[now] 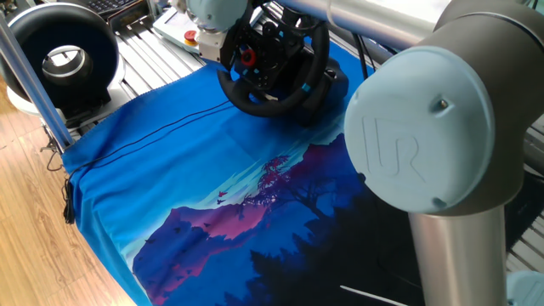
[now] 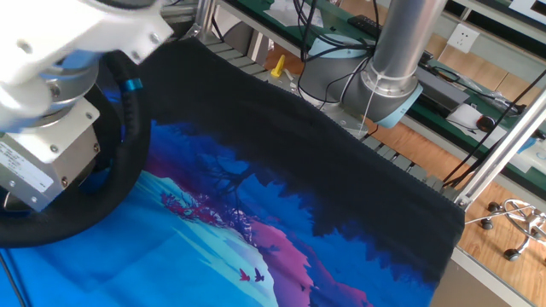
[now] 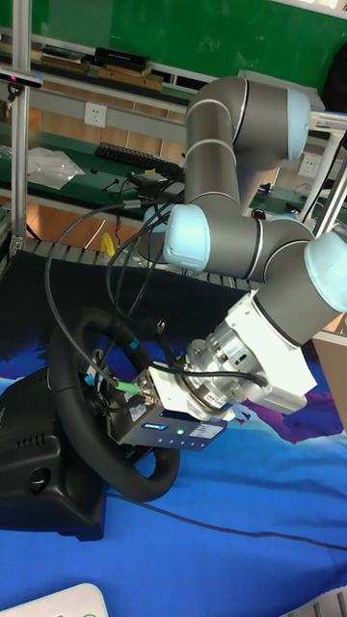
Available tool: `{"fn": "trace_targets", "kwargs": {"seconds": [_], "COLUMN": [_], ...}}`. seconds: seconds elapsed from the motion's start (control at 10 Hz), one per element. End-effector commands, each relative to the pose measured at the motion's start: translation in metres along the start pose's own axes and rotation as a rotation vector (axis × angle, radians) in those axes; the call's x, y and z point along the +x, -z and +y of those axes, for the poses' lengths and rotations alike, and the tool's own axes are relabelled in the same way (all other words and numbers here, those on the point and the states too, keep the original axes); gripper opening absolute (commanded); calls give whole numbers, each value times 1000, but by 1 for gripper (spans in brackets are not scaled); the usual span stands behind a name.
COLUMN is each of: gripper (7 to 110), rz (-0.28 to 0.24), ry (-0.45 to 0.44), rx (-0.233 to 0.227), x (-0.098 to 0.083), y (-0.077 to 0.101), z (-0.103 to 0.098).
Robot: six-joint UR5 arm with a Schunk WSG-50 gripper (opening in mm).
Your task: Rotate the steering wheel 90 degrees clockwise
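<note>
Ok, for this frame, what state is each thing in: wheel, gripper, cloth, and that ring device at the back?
steering wheel: upright on its black base, tilted back, blue rim stripe at upper right.
gripper: at the wheel's hub inside the rim; fingers hidden, open or shut unclear.
cloth: spread flat over the table, lightly creased.
ring device: standing upright off the cloth, untouched.
</note>
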State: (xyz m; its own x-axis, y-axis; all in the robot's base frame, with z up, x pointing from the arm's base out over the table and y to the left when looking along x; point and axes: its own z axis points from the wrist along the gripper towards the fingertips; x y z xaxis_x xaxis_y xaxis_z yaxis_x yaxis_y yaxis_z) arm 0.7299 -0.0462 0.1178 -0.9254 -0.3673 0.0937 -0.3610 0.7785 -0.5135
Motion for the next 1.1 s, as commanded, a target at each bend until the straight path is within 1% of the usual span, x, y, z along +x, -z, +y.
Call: {"fn": "trace_targets", "kwargs": {"seconds": [0.0, 0.1, 0.2, 0.4, 0.6, 0.7, 0.9, 1.0], "gripper": [22, 22, 7, 7, 7, 7, 7, 7], "rz": [1, 6, 5, 13, 33, 19, -24, -26], "ry": [-36, -54, -73, -100, -131, -134, -139, -140], "rx": [-30, 0, 8, 8, 8, 19, 26, 40], "x": [1, 1, 0, 2, 9, 6, -2, 0], "y": [0, -1, -2, -2, 0, 1, 3, 5], "z": [3, -4, -6, -3, 0, -3, -4, -5]}}
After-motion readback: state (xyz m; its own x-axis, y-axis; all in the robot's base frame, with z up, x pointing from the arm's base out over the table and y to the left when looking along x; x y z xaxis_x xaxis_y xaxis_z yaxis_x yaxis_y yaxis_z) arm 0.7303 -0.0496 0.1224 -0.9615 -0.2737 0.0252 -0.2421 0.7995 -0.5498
